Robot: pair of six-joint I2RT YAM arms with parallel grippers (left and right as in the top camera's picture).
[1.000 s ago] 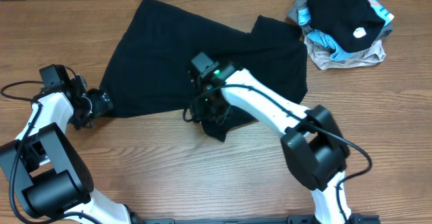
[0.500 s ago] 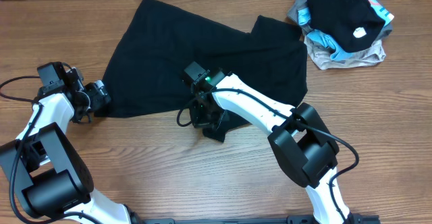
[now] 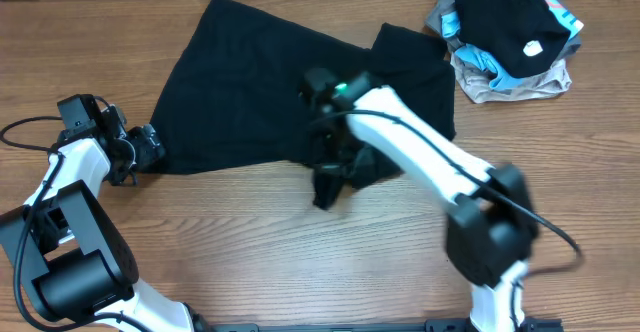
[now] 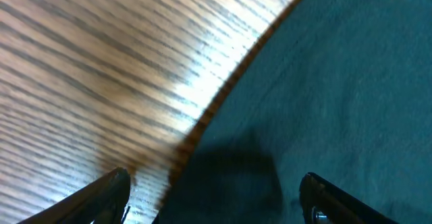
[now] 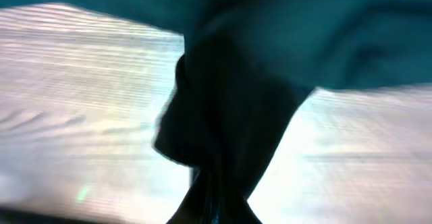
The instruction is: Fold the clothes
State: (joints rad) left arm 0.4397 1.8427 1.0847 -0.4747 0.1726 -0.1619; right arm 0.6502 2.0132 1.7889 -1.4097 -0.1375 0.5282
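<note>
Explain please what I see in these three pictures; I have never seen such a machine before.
These are two robot arms at a wooden table. One picture looks down from above; the other two come from a camera on each wrist. On the table lies a large black garment, and at the far right a pile of other clothes. The right gripper is shut on a bunched part of the garment's near edge. The left gripper is open at its left edge and holds nothing.

Bare table [image 3: 250, 242] in front; clothes [image 3: 240, 82] mid-table, garment heap [image 3: 510, 32] far right.
</note>
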